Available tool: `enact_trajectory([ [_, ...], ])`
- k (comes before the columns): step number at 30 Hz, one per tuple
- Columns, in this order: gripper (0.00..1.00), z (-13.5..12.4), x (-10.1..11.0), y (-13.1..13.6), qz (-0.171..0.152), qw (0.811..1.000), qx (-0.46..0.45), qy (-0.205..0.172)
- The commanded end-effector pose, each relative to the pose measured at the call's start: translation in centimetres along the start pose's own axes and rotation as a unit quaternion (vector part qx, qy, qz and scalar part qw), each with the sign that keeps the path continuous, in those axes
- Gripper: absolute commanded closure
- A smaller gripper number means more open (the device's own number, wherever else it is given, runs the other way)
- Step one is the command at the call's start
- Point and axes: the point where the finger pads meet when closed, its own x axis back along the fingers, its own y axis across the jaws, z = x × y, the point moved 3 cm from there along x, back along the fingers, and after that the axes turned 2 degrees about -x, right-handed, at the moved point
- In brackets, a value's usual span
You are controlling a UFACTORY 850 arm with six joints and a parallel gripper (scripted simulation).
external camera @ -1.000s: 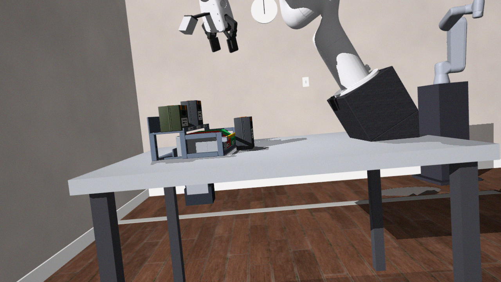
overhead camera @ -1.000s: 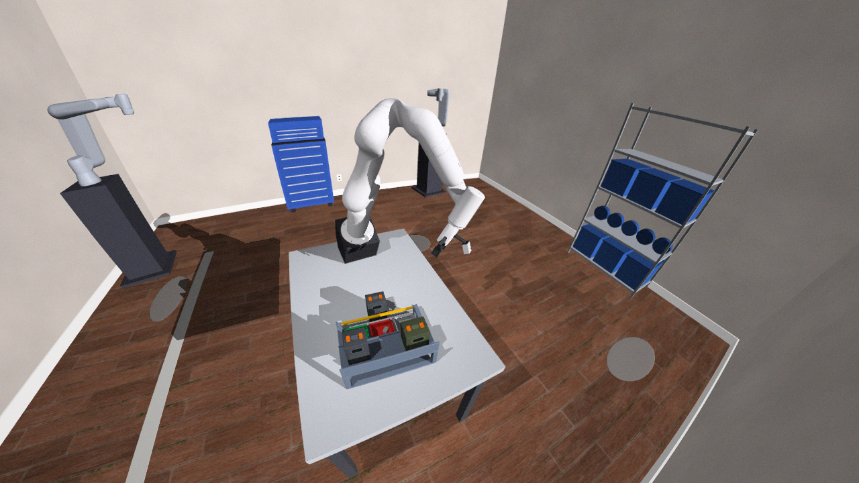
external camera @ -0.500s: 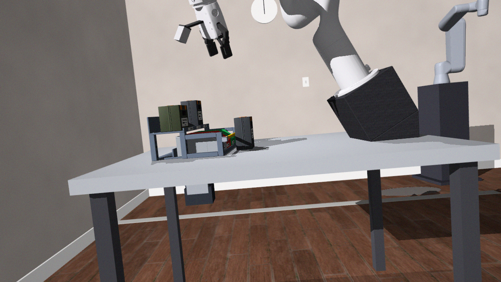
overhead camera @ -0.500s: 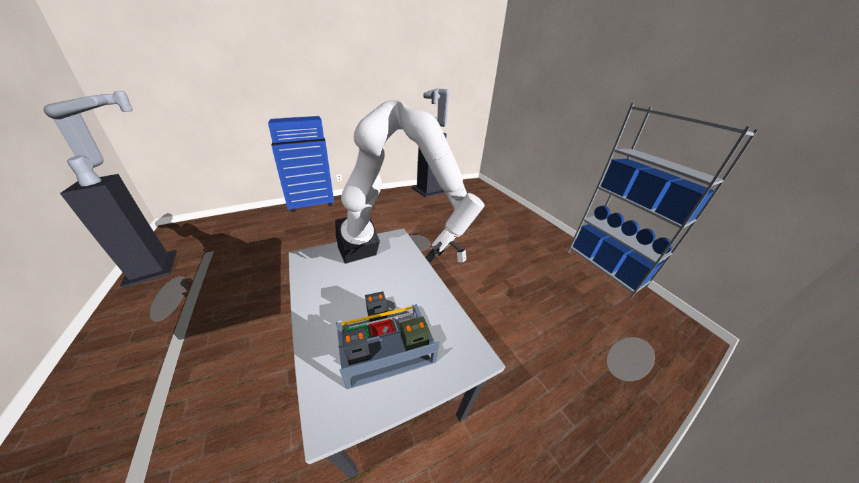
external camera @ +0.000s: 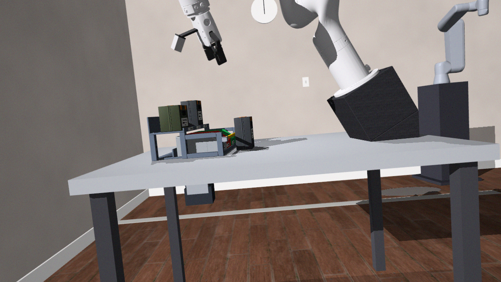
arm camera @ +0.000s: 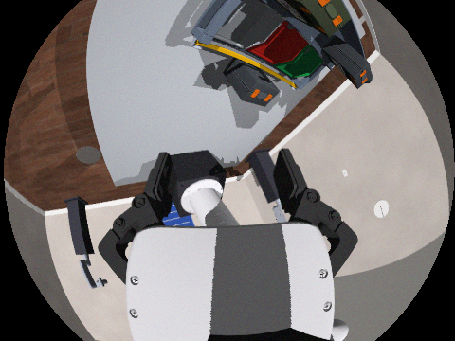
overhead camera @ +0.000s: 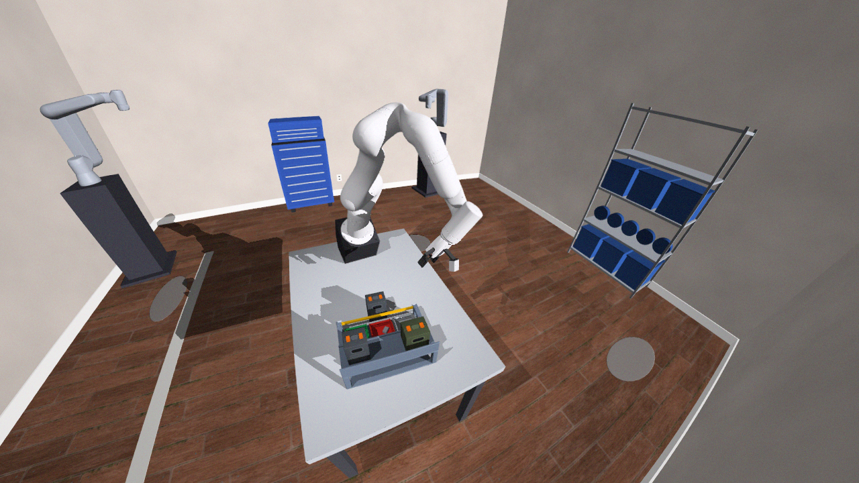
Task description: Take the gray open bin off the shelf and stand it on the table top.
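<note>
A small gray shelf [overhead camera: 384,366] [external camera: 153,140] [arm camera: 218,7] stands on the white table [overhead camera: 360,420] [external camera: 315,154] [arm camera: 139,70]. On its top level are a dark gray open bin [overhead camera: 354,343] [external camera: 191,110] [arm camera: 351,63] with orange parts and an olive bin [overhead camera: 414,333] [external camera: 170,118]. A red bin [overhead camera: 381,327] [arm camera: 281,44] sits between them, lower down. A second dark gray bin [overhead camera: 376,300] [external camera: 243,132] [arm camera: 249,82] stands upright on the table behind the shelf. My gripper [overhead camera: 425,259] [external camera: 215,54] [arm camera: 224,162] is open and empty, high in the air near the table's far right edge, well away from the shelf.
The arm's black base block [overhead camera: 357,246] [external camera: 374,108] sits at the table's far end. Off the table are a blue drawer cabinet [overhead camera: 300,162], a metal rack with blue bins [overhead camera: 654,192] and another arm on a dark pedestal [overhead camera: 108,228] [external camera: 443,115].
</note>
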Motion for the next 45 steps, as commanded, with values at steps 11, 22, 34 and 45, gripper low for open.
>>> enact_trajectory([
  [11, 0.00, 0.9, -2.5, 4.7, 0.000, 1.000, -0.001, 0.000],
  [22, 0.00, 0.9, -5.0, 9.5, -0.009, 0.995, -0.088, -0.046],
  [34, 0.00, 0.7, -5.9, 11.3, -0.009, 0.995, -0.088, -0.045],
  [45, 0.00, 0.6, -7.3, 13.9, -0.009, 0.995, -0.088, -0.046],
])
